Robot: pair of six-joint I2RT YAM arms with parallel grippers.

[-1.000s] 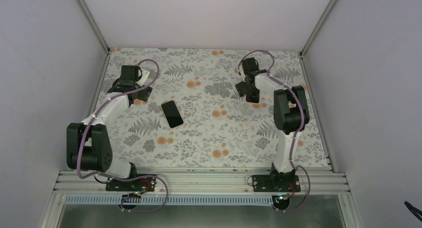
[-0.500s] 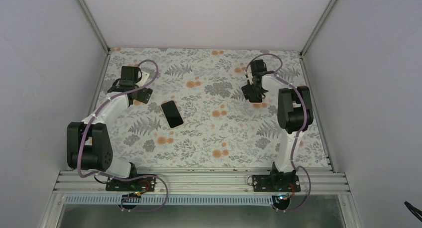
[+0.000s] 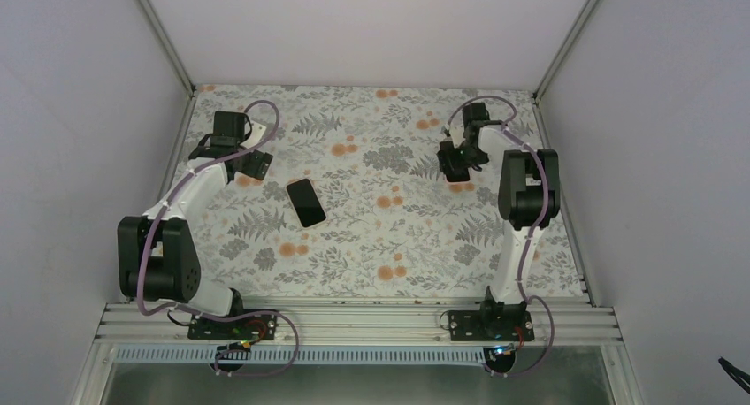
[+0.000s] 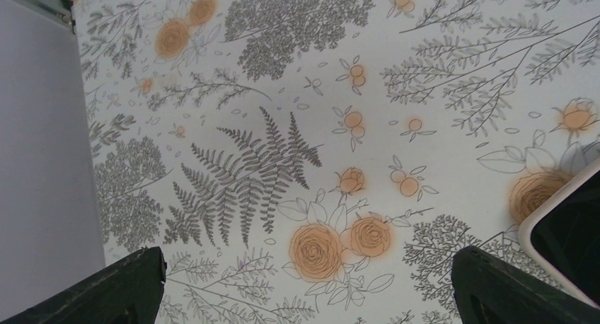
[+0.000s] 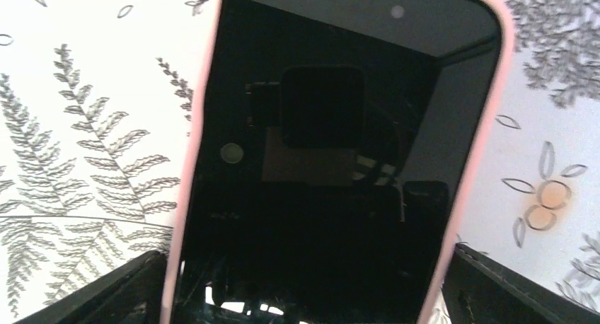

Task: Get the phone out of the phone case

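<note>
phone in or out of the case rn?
In. The right wrist view shows the pink case rim wrapping the phone along both sides and the top corners of its dark screen.

One phone (image 3: 307, 202) lies flat on the surface (image 3: 371, 246), left of centre. It sits to the right of the left hand (image 3: 241, 157) and nearer the bases. A cased phone (image 5: 332, 161) lies at far right beneath the right hand (image 3: 460, 164), its middle between that hand's fingers (image 5: 106, 296). The two are well apart.
</note>
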